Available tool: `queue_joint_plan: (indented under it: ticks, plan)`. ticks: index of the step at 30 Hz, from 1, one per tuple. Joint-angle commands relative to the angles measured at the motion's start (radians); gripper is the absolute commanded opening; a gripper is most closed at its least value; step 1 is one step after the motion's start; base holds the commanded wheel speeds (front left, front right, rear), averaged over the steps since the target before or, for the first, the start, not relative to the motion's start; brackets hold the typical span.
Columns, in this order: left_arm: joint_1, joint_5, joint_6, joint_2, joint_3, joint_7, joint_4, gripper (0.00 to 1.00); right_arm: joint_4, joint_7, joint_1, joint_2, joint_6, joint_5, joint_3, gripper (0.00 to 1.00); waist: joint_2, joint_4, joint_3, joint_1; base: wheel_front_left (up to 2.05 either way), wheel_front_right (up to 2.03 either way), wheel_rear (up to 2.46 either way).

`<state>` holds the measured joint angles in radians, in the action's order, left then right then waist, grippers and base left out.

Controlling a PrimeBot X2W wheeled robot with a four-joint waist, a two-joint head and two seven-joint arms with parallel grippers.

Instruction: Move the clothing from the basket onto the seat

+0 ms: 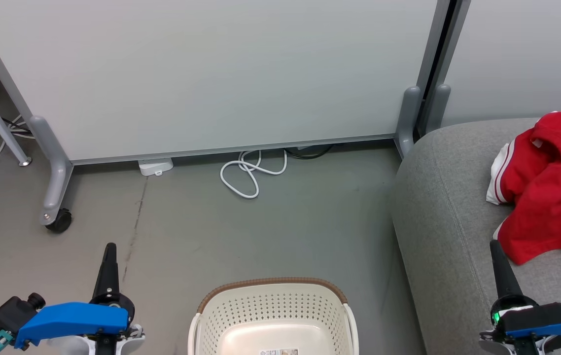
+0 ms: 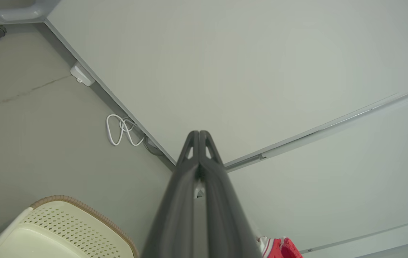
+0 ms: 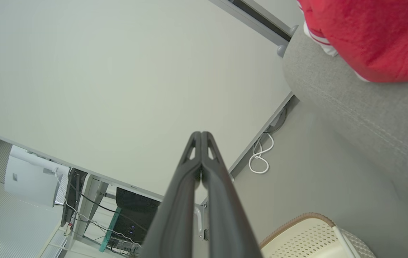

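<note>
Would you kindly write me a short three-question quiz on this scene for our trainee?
1. True or false: the clothing lies on the seat.
2. The basket stands: A on the seat; B on the floor; C on a table.
3. Fill in: the left pincer and the right pincer are both ____ (open or shut).
Key: 1 true; 2 B; 3 shut.
</note>
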<state>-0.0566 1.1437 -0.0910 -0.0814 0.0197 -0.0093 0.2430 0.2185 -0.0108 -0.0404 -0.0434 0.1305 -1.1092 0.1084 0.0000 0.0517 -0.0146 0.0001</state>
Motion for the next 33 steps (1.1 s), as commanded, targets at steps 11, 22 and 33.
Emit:
queue_joint_plan:
  ticks: [11,22,33]
  plan:
    - [-0.034,0.112,-0.016,0.007,0.027,0.031,-0.005,0.00,0.002,0.031,-0.033,-0.008,0.000,-0.122,0.004,0.00,0.0000,-0.009,0.003,0.0000,0.00,0.00,0.00]
    - [-0.040,0.208,-0.023,0.013,0.047,0.057,-0.003,0.00,0.009,0.056,-0.045,-0.009,0.000,-0.225,0.005,0.00,0.0000,-0.019,0.006,0.0000,0.00,0.00,0.00]
    - [-0.047,0.295,-0.029,0.019,0.062,0.080,-0.001,0.00,0.015,0.080,-0.056,-0.009,0.000,-0.317,0.005,0.00,0.0000,-0.029,0.010,0.0000,0.00,0.00,0.00]
